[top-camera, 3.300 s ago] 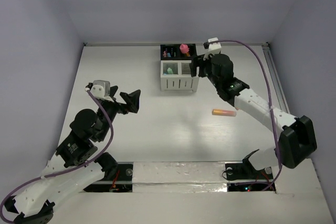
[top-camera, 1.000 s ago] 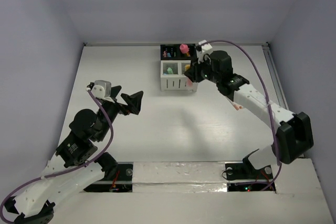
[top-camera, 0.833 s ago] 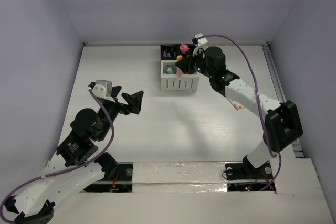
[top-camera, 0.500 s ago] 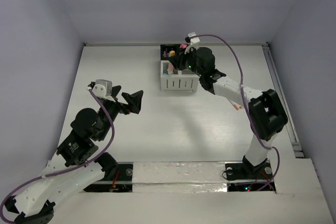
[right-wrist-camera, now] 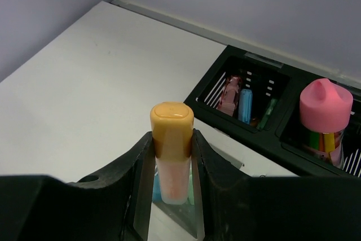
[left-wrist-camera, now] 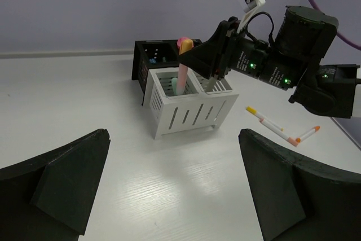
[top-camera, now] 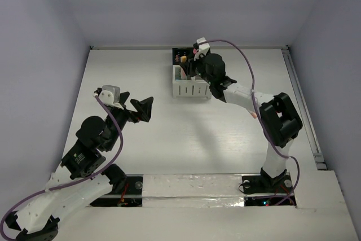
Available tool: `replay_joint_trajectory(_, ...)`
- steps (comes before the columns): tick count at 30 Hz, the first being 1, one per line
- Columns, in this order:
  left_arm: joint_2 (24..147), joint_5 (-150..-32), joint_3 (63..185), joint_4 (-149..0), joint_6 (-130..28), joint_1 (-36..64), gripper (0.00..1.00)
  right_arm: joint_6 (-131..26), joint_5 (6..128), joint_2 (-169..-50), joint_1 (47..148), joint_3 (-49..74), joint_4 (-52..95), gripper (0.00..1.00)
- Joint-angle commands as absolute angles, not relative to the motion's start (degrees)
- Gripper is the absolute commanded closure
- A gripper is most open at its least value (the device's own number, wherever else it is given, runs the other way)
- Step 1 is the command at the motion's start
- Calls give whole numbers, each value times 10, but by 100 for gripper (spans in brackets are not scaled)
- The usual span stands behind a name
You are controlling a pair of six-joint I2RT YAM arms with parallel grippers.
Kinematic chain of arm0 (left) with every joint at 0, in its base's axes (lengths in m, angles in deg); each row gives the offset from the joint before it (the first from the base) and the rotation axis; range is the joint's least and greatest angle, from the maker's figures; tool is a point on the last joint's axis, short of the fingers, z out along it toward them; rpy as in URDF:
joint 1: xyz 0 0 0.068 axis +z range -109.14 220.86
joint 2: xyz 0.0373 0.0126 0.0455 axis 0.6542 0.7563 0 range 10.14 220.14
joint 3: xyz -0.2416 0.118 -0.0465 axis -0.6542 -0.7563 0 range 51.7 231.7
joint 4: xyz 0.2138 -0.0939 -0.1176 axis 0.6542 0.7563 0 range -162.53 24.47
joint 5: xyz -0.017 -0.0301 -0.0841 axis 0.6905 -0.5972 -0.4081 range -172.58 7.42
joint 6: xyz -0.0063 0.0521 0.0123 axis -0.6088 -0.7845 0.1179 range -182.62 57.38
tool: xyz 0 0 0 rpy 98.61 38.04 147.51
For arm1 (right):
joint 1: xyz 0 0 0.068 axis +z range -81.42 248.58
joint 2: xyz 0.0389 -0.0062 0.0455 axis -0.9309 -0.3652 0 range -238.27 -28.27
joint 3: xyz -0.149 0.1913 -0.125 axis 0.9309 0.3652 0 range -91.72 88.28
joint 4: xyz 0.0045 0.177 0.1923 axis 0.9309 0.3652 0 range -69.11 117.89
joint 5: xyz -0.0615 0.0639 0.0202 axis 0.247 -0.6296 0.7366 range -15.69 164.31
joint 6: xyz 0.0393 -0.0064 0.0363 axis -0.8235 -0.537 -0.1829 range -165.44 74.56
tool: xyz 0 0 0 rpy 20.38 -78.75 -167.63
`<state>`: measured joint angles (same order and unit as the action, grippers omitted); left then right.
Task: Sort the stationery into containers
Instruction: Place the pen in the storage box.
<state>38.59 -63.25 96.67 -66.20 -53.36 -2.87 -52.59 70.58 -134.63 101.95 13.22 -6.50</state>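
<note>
Hovering over the counter, the left claw is spread wide and holds nothing. At the organizer, the right claw is clamped on the thick pink marker, which stands upright, orange cap up, its lower end inside the left white compartment. Two thin markers lie farther right on the counter.

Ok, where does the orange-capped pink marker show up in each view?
Top external: the orange-capped pink marker is at far centre, over the white compartments.
Left wrist: upper centre, upright above the white compartments.
Right wrist: lower centre, held in the right gripper.
Shared landmark: the black compartments.
</note>
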Motion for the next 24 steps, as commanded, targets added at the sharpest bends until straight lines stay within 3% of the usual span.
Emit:
replay_joint_trajectory(1, 391, -633, 965, -683, -537, -22, 1, -496, 736, -1355, 1028, 100, -91, 90)
replay_joint_trajectory(4, 391, -633, 965, -683, -537, -22, 1, -490, 740, -1358, 1033, 101, -90, 74)
replay_joint_trajectory(5, 391, -633, 965, -683, -537, -22, 1, -491, 740, -1358, 1033, 101, -90, 59)
replay_joint_trajectory(7, 391, -634, 965, -684, -537, -22, 1, -490, 736, -1349, 1033, 104, -93, 48)
replay_joint_trajectory(8, 391, -634, 965, -684, -537, -22, 1, -491, 733, -1344, 1033, 105, -94, 38)
replay_joint_trajectory(10, 392, -636, 965, -684, -537, -22, 1, -491, 728, -1335, 1038, 104, -94, 31)
replay_joint_trajectory(16, 390, -638, 965, -684, -537, -22, 1, -497, 750, -1301, 1038, 130, -93, 28)
replay_joint_trajectory(24, 383, -650, 967, -686, -536, -22, 1, -561, 921, -1137, 974, 303, -36, 39)
